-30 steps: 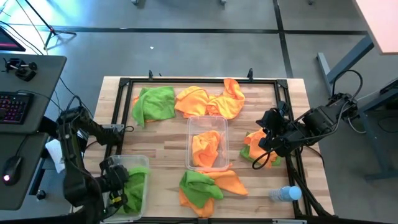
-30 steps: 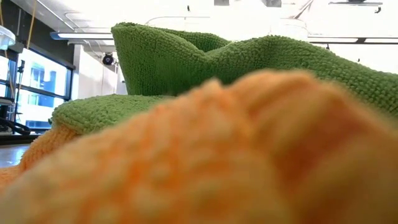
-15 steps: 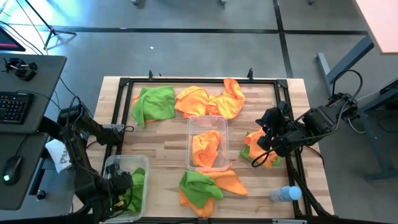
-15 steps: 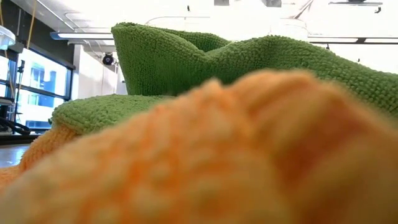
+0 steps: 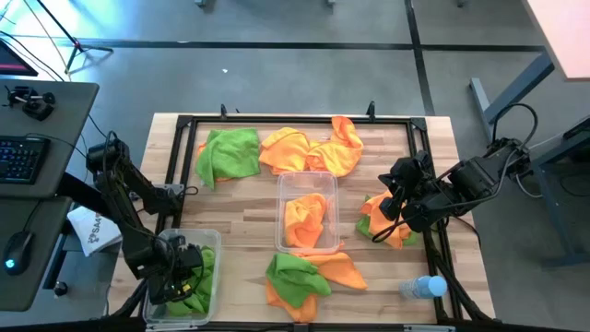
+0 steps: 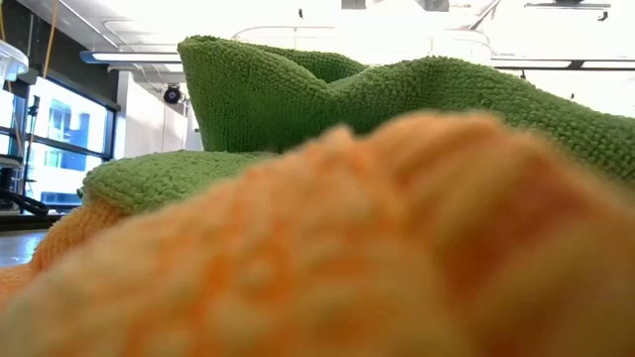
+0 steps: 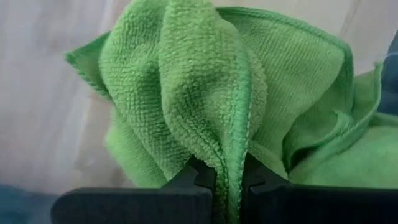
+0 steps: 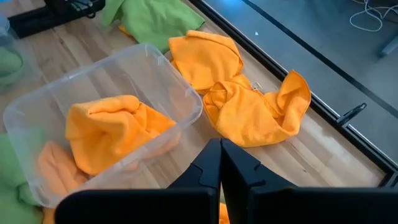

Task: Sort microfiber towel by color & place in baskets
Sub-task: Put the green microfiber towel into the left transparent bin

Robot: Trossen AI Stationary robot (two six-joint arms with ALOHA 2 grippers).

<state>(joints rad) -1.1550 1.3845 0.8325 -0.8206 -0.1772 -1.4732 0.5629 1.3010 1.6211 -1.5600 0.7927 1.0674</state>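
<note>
Left gripper (image 5: 175, 272) sits over the clear basket at the table's near-left corner (image 5: 210, 238), fingers pinched tight on a fold of green towel (image 7: 205, 106); the left wrist view shows the cloth bunched between the two dark fingers (image 7: 196, 180), with more green cloth around it, so this bin is taking the greens. Holding low over the bin makes sense: judged from this, the cloth is at drop-off and only needs letting go. Right gripper (image 8: 221, 163) hangs at the table's right side over a small mixed heap of orange and green cloth (image 5: 369, 214); its fingers are together with nothing between them in its wrist view, so it looks like it is waiting or lining up for a pick. Middle basket (image 5: 282, 184) holds an orange towel (image 5: 306, 218), so oranges go there, central where both arms could probably reach it. Unsorted cloths remain: a green one at the far left (image 5: 228, 153), an orange cluster along the far edge (image 5: 313, 148), and a green-on-orange pile at the near edge (image 5: 309, 275), which fills the low view. Water bottle (image 5: 422, 287) lies near the right front corner, apart from the towels. Risk: green and orange overlap in two piles, so a grab could lift both colors.
</note>
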